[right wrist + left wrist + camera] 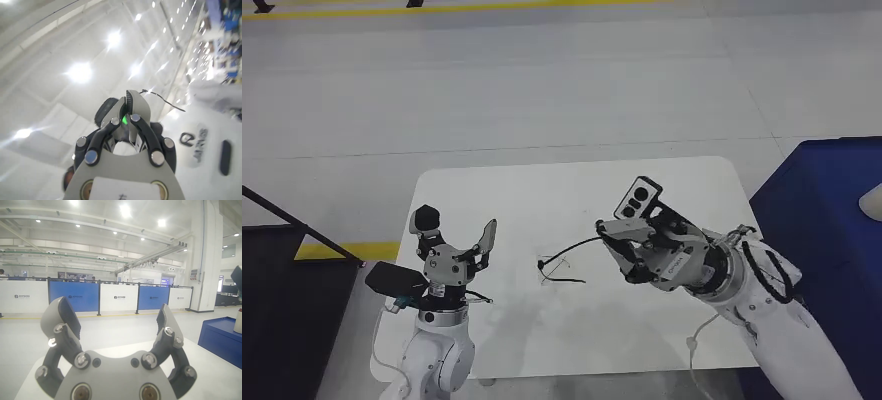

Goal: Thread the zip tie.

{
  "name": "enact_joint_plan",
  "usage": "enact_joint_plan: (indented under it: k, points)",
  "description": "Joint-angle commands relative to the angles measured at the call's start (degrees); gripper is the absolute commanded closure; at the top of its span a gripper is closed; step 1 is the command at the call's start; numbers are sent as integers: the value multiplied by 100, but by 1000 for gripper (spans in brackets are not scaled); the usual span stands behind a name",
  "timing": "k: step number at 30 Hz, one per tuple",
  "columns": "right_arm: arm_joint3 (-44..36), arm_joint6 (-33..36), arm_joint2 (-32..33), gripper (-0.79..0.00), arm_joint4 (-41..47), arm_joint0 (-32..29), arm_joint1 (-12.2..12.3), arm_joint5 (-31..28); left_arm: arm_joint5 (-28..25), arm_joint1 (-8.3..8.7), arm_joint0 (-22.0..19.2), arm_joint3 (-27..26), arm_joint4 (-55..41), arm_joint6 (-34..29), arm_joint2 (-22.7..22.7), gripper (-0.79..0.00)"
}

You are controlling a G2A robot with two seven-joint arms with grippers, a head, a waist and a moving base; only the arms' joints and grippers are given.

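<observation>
One step looks done, the rest isn't. Right of ctr in top view, the right gripper (602, 233) has its jaws pressed together on one end of the zip tie (564, 251). The black zip tie sticks out past the tips into mid-frame and curls over the white table (542, 190); can't tell if it touches the surface. Right wrist view agrees: jaws clamped, zip tie (166, 102) running out from the tips toward the frame's right side. No closed loop visible and the far end looks free, so threading prob not begun, though that's my read since the head is too small to be sure. Lower left of top view, the left gripper (457, 232) has jaws wide apart w/ nothing btwn them, well apart from the zip tie. Left to do, imo: get a 2nd hold on the free end, line tail up w/ head slot, push through.
</observation>
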Motion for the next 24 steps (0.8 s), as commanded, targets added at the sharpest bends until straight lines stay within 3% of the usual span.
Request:
enact_joint_plan:
  k: [1,12,18,24]
  points:
    - [430,109,-61,0,-1014,115,14,-23,0,0,0,0,0,0,0,-785]
    - [2616,-463,-1372,0,-2888,1384,-171,859,0,0,0,0,0,0,0,-785]
    - [3340,-338,-2034,0,-3737,1917,-283,1318,0,0,0,0,0,0,0,-785]
    - [3793,-335,-2242,0,-3741,2095,-380,1565,0,0,0,0,0,0,0,-785]
